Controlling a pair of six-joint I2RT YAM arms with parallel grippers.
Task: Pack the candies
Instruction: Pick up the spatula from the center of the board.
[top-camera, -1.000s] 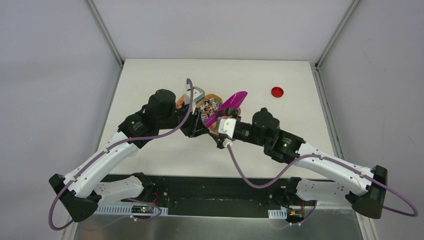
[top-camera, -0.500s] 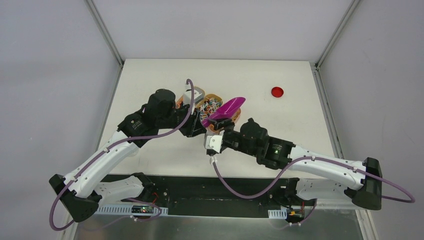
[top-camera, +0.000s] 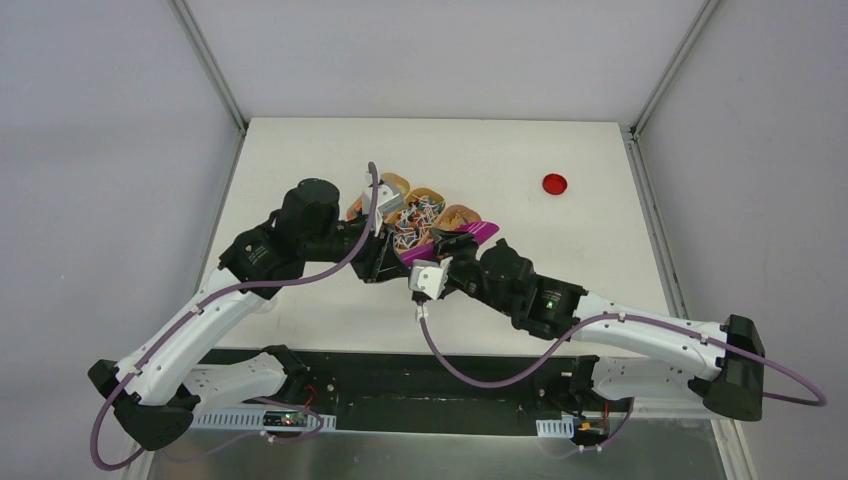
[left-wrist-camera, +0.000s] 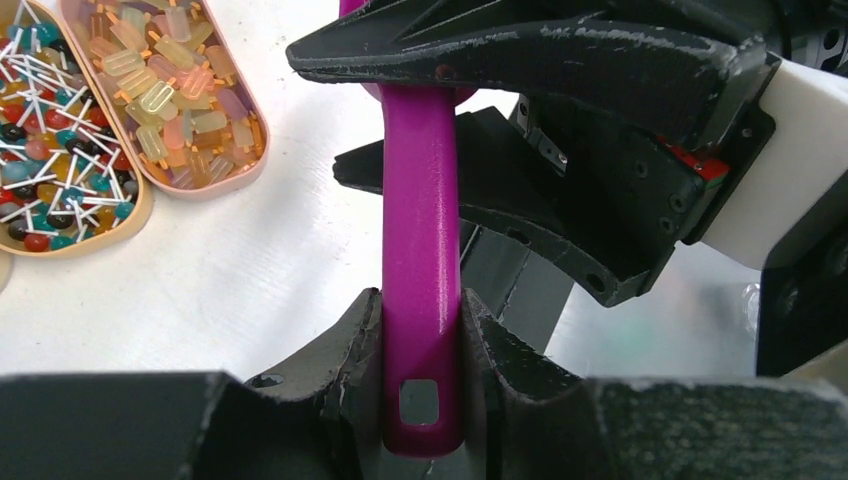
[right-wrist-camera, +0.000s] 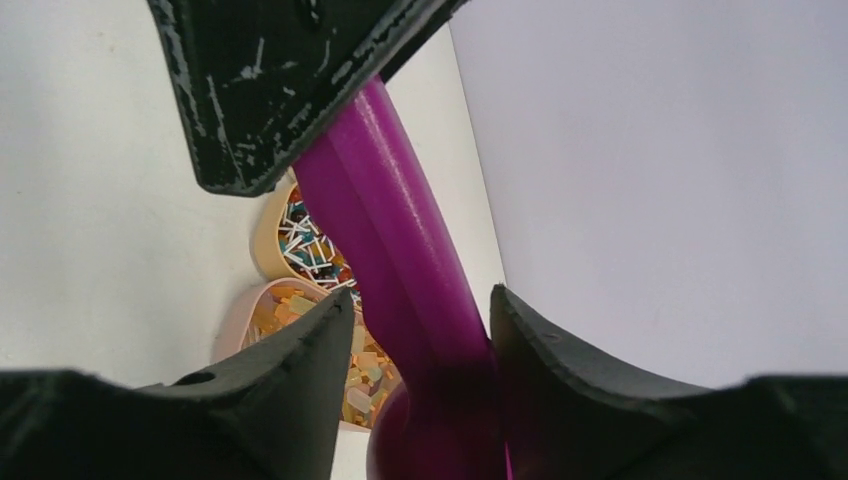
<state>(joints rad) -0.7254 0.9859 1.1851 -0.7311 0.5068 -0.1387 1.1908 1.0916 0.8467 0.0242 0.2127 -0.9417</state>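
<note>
Handover of the scoop (left-wrist-camera: 420, 180): the left pincer (left-wrist-camera: 420, 300) clamps its handle; the right pincer (right-wrist-camera: 420, 300) straddles it, and I cannot tell whether it grips. The next move likely calls for the right pincer to close on the scoop and the left one to let go.

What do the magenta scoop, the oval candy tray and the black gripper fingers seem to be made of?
Magenta scoop: likely moulded plastic, smooth and semi-gloss, with soft highlights along the handle.
Oval tray: probably matte plastic, pale peach, with a thin rounded rim.
Left gripper fingers: hard black plastic, perhaps printed, dull and scuffed with white scratches.
</note>
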